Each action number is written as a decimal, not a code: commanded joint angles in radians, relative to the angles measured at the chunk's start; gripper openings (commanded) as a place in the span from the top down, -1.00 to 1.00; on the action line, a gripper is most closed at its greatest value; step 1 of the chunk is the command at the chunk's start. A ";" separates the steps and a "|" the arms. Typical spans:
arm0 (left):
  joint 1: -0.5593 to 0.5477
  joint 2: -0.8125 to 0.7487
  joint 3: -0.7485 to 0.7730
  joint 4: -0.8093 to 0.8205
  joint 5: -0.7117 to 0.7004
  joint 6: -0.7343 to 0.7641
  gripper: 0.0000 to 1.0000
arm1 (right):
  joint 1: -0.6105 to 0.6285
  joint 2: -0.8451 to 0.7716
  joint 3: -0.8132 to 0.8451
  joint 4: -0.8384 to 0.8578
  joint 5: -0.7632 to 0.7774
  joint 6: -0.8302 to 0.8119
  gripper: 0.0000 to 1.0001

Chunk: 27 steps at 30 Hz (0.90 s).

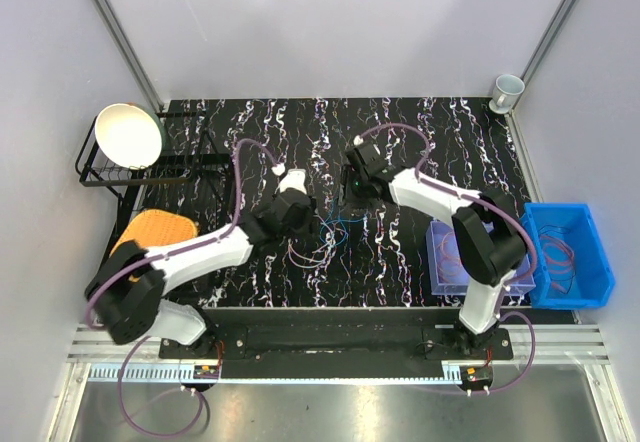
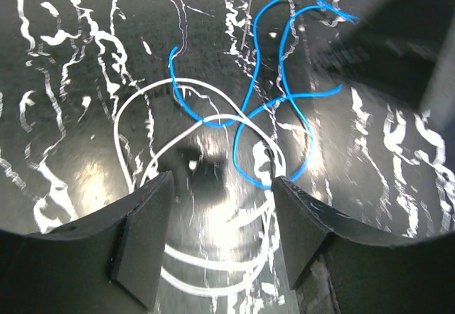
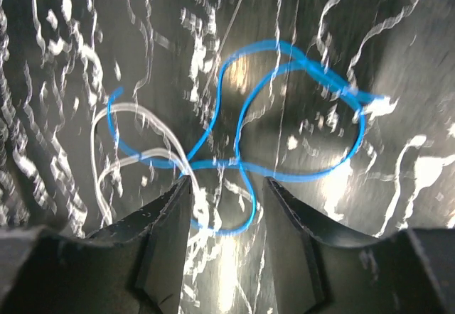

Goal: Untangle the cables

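Note:
A thin blue cable (image 2: 274, 108) lies in loops on the black marbled mat, crossed with a looped white cable (image 2: 142, 104). Both show in the right wrist view, the blue cable (image 3: 284, 165) in the middle and the white cable (image 3: 106, 143) at its left. From above the small tangle (image 1: 335, 230) lies between the two grippers. My left gripper (image 2: 222, 180) is open and empty just above the white loops. My right gripper (image 3: 226, 184) is open and empty, with a low loop of the blue cable between its fingers. No orange, red or yellow wires show on the mat.
A black dish rack with a white bowl (image 1: 129, 135) stands at the back left, an orange pad (image 1: 158, 230) below it. A cup (image 1: 507, 89) is at the back right. A clear box (image 1: 447, 257) and a blue bin (image 1: 566, 252) at the right hold wires.

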 commanded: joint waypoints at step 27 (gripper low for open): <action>-0.026 -0.835 0.030 -0.696 -0.204 0.097 -0.43 | 0.104 0.382 0.444 -0.324 0.322 -0.024 0.40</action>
